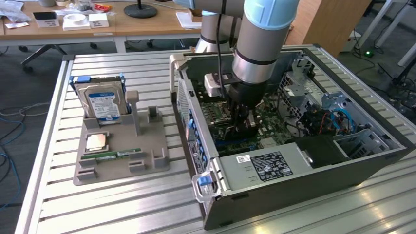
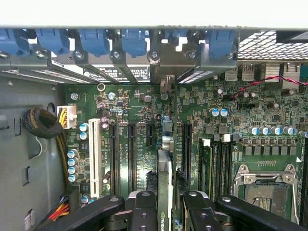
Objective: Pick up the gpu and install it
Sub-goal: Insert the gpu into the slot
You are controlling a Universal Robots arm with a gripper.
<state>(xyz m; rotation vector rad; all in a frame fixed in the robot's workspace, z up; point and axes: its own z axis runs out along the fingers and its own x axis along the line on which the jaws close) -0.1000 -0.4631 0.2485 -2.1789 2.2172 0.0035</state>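
The gpu [image 2: 164, 175] shows edge-on in the wrist view as a thin dark card, clamped between my two black fingers [image 2: 144, 209]. My gripper [image 2: 164, 204] is shut on it and holds it upright over the green motherboard [image 2: 139, 103], in line with the row of black expansion slots [image 2: 131, 156]. Whether the card's lower edge touches a slot is hidden. In the exterior view my gripper [image 1: 242, 126] reaches down inside the open computer case [image 1: 293, 168], close above the board.
A grey holder tray [image 1: 149, 168] on the slatted table to the exterior view's left carries a blue-labelled hard drive [image 1: 104, 103], a processor [image 1: 97, 141] and a green memory stick [image 1: 121, 155]. Blue bracket clips [image 2: 134, 43] and the case wall stand close beyond the slots. A cable bundle [image 2: 41, 122] lies beside the board.
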